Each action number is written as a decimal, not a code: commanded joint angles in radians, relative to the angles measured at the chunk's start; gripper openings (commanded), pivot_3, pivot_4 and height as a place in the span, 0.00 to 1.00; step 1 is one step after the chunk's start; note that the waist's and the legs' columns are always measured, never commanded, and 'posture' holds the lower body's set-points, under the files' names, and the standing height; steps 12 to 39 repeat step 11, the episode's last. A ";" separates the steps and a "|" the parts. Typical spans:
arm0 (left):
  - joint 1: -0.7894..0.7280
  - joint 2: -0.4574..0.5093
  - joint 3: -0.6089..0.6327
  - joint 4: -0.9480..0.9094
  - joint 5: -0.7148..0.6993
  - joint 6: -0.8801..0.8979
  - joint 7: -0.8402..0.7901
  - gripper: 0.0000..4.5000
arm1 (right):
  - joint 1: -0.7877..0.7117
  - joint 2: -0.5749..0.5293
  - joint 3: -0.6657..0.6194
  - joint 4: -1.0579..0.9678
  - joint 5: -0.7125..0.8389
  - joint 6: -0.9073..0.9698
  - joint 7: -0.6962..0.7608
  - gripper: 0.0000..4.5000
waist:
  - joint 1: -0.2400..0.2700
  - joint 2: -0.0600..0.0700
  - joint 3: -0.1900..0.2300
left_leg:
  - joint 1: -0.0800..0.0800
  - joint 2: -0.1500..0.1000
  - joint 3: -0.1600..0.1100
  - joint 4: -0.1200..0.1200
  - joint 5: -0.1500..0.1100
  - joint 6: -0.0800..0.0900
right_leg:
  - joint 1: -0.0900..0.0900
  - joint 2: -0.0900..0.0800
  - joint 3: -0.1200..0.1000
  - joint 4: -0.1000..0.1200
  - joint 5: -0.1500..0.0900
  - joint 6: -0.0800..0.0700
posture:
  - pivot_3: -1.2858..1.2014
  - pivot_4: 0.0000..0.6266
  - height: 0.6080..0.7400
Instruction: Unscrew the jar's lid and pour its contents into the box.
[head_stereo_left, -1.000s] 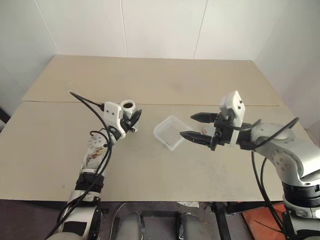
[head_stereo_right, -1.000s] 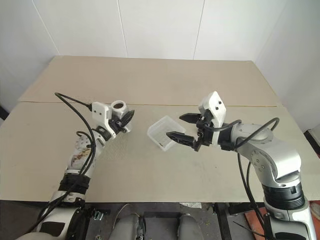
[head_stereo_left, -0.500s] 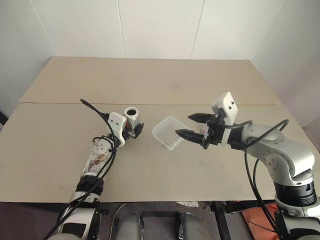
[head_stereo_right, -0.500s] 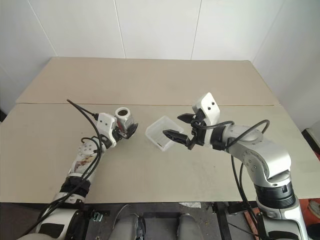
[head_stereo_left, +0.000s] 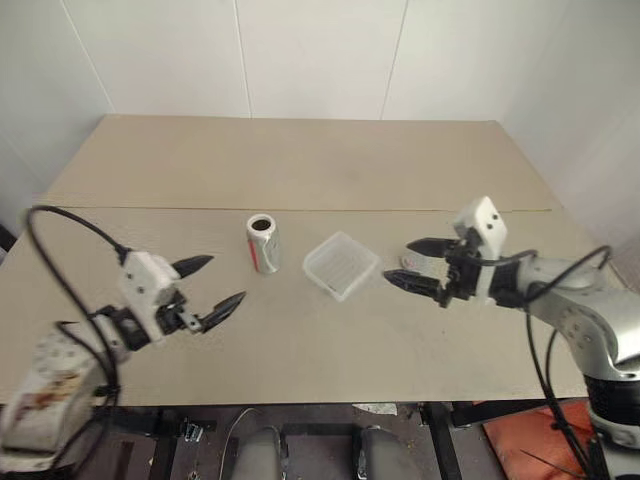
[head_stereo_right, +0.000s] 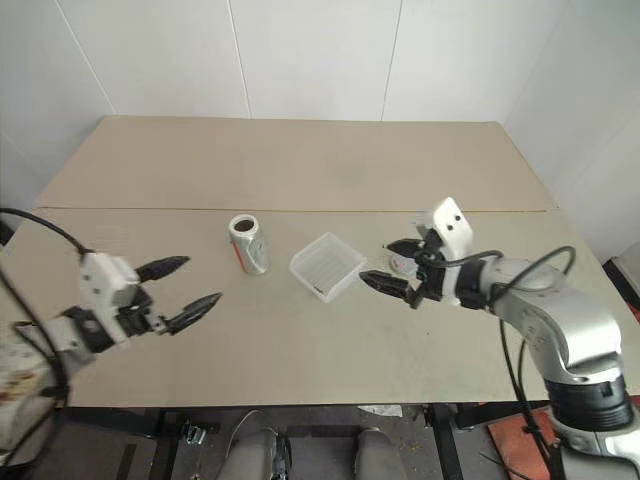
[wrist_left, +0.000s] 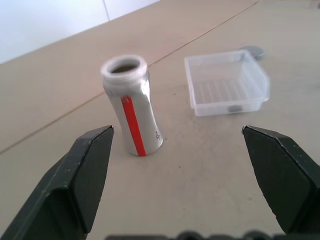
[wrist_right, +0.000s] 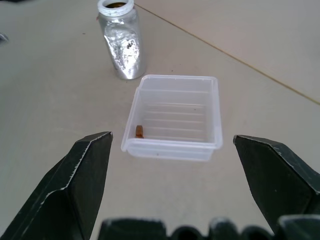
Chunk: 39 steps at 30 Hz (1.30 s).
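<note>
Both hands (head_stereo_left: 205, 285) (head_stereo_left: 412, 262) wide open, empty; small brown piece (wrist_right: 139, 131) in box (wrist_right: 210, 120), by right wrist view.

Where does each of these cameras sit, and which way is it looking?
Left and right eye views: on the head, looking forward and down over the beige table; both arms show, left gripper and right gripper open.
Left wrist view: along its two black fingers at the lidless silvery jar with a red stripe and the translucent white plastic box.
Right wrist view: along its black fingers at the same box and jar.
Both wrist views share jar and box, seen from opposite sides.
</note>
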 joint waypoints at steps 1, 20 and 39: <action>0.072 0.072 0.197 -0.032 -0.121 0.012 -0.163 0.99 | 0.031 -0.063 -0.094 0.020 -0.021 -0.134 0.108 1.00 | -0.001 0.000 0.000 | 0.000 0.000 0.001 0.000 0.000 0.000 | 0.000 0.000 0.000 0.000 -0.001 -0.001 | 0.52 0.24 1.00; 0.045 0.078 0.146 0.021 -0.110 0.000 -0.191 0.99 | 0.096 -0.093 -0.107 -0.001 -0.051 -0.195 0.143 1.00 | 0.007 0.001 0.000 | 0.003 0.000 0.004 0.000 0.000 0.000 | 0.002 0.001 0.002 -0.001 -0.007 -0.002 | 0.52 0.24 1.00; 0.045 0.078 0.146 0.021 -0.110 0.000 -0.191 0.99 | 0.096 -0.093 -0.107 -0.001 -0.051 -0.195 0.143 1.00 | 0.007 0.001 0.000 | 0.003 0.000 0.004 0.000 0.000 0.000 | 0.002 0.001 0.002 -0.001 -0.007 -0.002 | 0.52 0.24 1.00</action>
